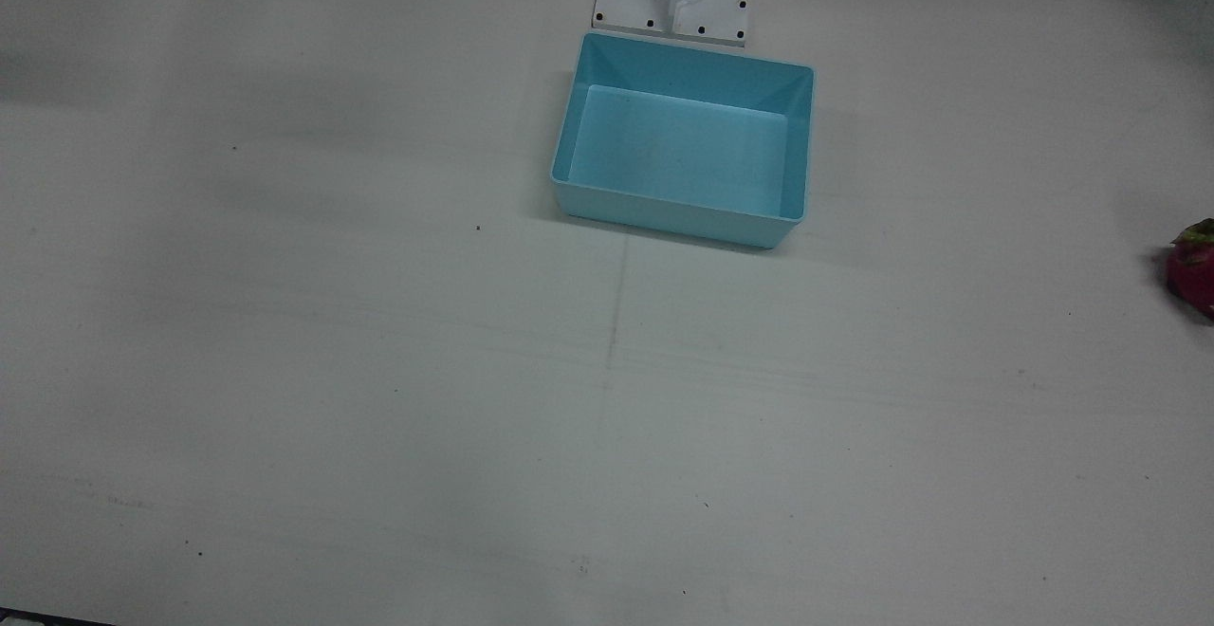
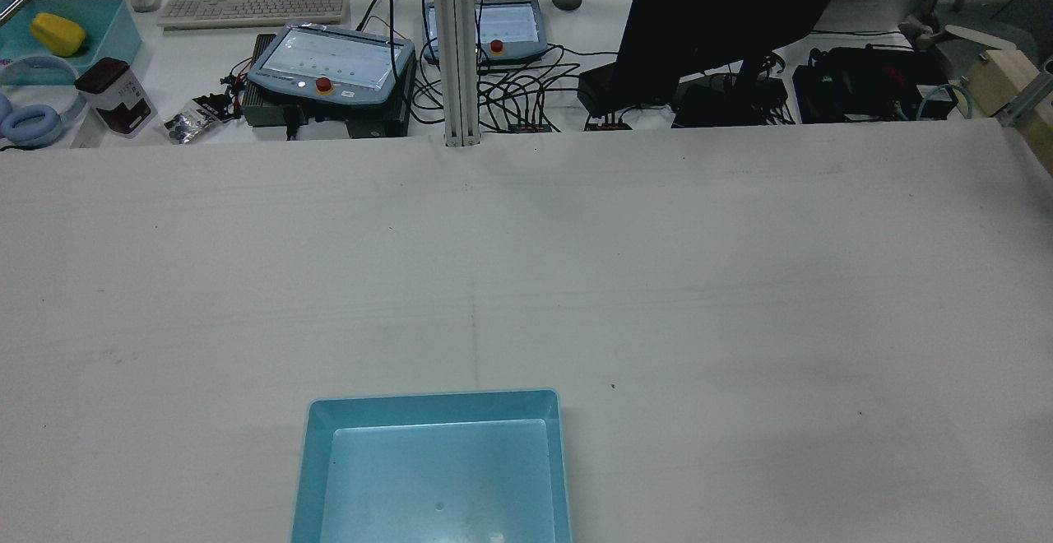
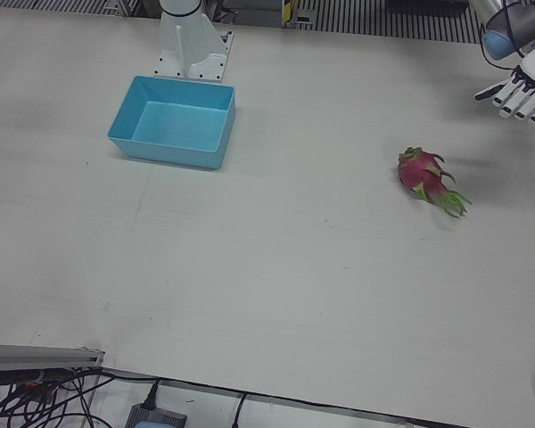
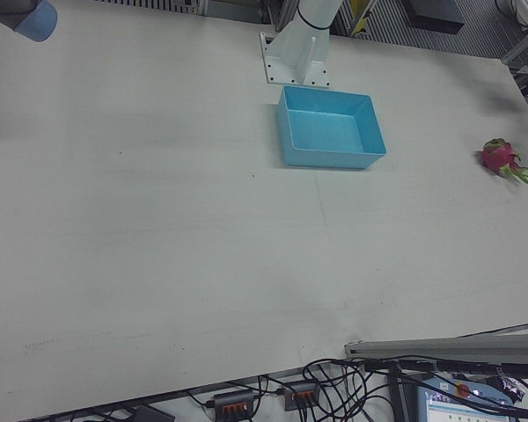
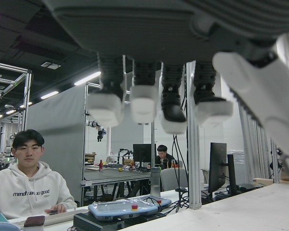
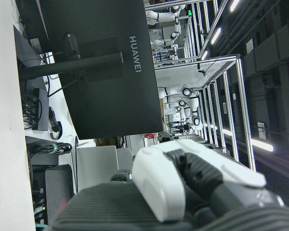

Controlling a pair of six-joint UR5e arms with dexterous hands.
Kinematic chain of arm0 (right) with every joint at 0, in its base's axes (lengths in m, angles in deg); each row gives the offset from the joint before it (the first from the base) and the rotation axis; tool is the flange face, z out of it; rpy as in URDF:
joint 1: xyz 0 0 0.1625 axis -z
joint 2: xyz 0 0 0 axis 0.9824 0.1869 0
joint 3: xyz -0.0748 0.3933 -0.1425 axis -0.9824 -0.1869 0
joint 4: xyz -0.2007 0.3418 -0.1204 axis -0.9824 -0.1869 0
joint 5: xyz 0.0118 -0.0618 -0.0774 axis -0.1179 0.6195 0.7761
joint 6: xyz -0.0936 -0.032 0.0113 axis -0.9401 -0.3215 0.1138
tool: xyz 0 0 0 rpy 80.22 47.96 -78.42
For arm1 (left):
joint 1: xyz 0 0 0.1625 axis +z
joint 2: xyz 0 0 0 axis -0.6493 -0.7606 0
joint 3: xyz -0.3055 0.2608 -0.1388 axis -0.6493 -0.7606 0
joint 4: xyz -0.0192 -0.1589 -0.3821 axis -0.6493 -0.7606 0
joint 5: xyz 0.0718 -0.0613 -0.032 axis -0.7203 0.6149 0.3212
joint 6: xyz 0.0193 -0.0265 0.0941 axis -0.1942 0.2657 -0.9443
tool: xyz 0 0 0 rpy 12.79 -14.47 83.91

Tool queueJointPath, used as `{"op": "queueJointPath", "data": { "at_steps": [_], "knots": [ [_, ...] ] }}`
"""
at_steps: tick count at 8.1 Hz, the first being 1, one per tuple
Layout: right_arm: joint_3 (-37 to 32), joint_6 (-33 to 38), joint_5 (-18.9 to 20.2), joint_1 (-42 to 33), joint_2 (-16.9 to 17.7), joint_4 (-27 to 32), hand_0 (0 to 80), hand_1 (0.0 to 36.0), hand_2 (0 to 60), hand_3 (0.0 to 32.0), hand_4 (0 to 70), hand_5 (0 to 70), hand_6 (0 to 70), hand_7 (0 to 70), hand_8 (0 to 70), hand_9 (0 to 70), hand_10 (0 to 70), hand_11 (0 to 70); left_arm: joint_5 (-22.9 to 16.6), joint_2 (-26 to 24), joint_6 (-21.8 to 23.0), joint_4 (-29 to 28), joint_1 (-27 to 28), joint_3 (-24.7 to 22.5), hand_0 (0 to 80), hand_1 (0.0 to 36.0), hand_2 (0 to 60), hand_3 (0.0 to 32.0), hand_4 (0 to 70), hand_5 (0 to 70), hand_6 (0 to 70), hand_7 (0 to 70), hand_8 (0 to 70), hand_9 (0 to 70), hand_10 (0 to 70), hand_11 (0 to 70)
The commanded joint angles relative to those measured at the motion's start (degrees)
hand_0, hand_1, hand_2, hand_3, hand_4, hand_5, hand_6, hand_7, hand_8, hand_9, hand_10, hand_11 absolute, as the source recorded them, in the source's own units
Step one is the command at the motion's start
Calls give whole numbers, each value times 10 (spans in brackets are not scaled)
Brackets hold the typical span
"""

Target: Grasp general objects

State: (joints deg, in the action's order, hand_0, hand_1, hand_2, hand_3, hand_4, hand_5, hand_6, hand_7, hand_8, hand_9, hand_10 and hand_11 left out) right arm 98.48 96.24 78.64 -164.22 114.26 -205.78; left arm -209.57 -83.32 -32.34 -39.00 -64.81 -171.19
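Dragon fruit (image 3: 424, 176) lies on tabletop (image 3: 276, 259), leafy end pointing away from box (image 3: 175, 121). Left hand (image 3: 520, 93) nearest, up high beside it, fingers apart, empty. Right hand (image 6: 183, 192): up high, empty; cannot tell if open.

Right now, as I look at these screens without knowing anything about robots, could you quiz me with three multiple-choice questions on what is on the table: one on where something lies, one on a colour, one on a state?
1. Where does the pink, green-leafed dragon fruit lie?
A. inside the tub
B. on the bare table, apart from the tub
C. in a robot hand

2. What colour is the rectangular plastic tub?
A. light blue
B. yellow
C. red

3. How is the left robot hand now?
A. closed on the fruit
B. pressed flat on the table
C. open, holding nothing

Answers:
1 B: the left-front view shows the fruit on the white table, well clear of the tub.
2 A: every table view shows it light blue.
3 C: its fingers are spread in the air, off to the side of the fruit.
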Motion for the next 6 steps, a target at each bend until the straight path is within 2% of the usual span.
{"op": "queueJointPath", "data": {
  "at_steps": [1,3,4,5,6],
  "knots": [
    [-1,0,0,0,0,1,0,0,0,0,0,0,0,0,0,0,0,0,-9,12,20,-2,-11,-9,427,76,65,0,171,0,46,40,0,1,141,213],
    [-1,0,0,0,0,0,0,0,0,0,0,0,0,0,0,0,0,0,-2,1,19,61,-11,-19,431,88,79,0,134,0,43,42,0,0,106,165],
    [-1,0,0,0,0,1,0,0,0,0,0,0,0,0,0,0,0,0,20,-4,19,91,-11,-20,437,91,73,0,127,0,34,36,0,0,77,123],
    [-1,0,0,0,0,0,0,0,0,0,0,0,0,0,0,0,0,0,52,-8,20,111,-11,-22,448,96,72,0,135,0,43,56,0,0,71,114],
    [-1,0,0,0,0,0,0,0,0,0,0,0,0,0,0,0,0,0,58,-9,20,144,-11,-32,454,103,86,0,141,0,48,74,0,0,66,107]
  ]
}}
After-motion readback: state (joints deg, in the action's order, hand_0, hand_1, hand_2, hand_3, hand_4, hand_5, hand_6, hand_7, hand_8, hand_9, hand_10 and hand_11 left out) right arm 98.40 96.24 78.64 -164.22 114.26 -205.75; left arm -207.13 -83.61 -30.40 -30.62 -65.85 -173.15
